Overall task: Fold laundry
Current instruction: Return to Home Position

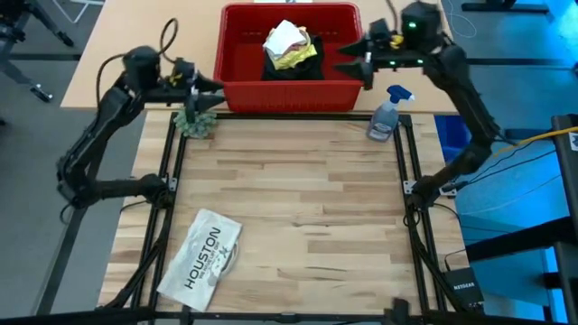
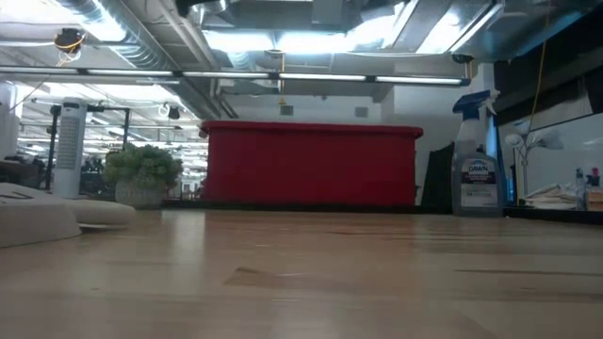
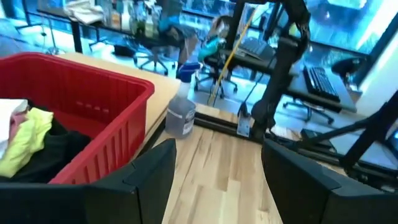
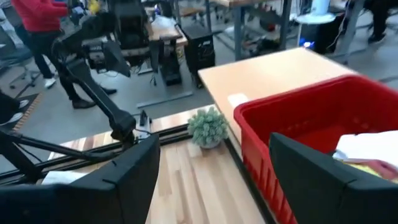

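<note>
The laundry [image 1: 289,50] lies stacked inside the bin [image 1: 287,94]. My left gripper [image 1: 209,88] and right gripper [image 1: 350,56] flank the bin, fingers apart and empty. I judge folding complete, so both stand clear for homing.

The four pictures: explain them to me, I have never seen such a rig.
The machine is two dark robot arms at a light wooden table, each ending in a two-finger gripper. One picture looks straight down, one looks level across the tabletop, and two look out from the arms' wrists past their own fingers. The left gripper and the right gripper hover open on either side of a red plastic bin, holding nothing. In the bin lies a pile of clothes: white on top, yellow and black beneath. Beside the bin stand a clear spray bottle and a small green potted plant. Nearer the front lies a flat white item printed HOUSTON.
</note>
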Robot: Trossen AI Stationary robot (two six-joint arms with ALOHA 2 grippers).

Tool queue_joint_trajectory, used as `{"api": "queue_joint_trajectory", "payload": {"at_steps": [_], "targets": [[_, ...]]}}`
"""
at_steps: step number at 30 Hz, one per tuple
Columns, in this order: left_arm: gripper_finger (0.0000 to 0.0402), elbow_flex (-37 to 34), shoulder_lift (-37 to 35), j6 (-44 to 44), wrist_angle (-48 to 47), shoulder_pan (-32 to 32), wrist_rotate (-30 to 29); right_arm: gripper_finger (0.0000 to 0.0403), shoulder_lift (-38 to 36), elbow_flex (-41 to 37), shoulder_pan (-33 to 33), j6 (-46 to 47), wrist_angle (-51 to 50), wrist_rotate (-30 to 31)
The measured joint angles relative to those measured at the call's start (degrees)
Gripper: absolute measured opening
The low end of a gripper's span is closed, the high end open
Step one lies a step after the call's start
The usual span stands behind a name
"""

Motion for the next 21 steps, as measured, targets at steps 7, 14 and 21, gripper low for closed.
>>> {"api": "queue_joint_trajectory", "payload": {"at_steps": [7,14,21], "targets": [[0.0227,-14.04,-10.97,-11.89,13.82,0.03,-0.46,0.0289,-7.96,-0.04,-0.02,0.53,-1.54,2.08],[0.0227,-22.61,-19.12,-20.81,21.55,0.03,-3.81,0.0289,-20.78,-10.33,-0.04,2.72,-0.08,7.84],[0.0227,-25.85,-23.38,-28.27,22.67,0.03,-7.24,0.0289,-39.3,-32.04,-0.16,9.16,9.59,11.58]]}}
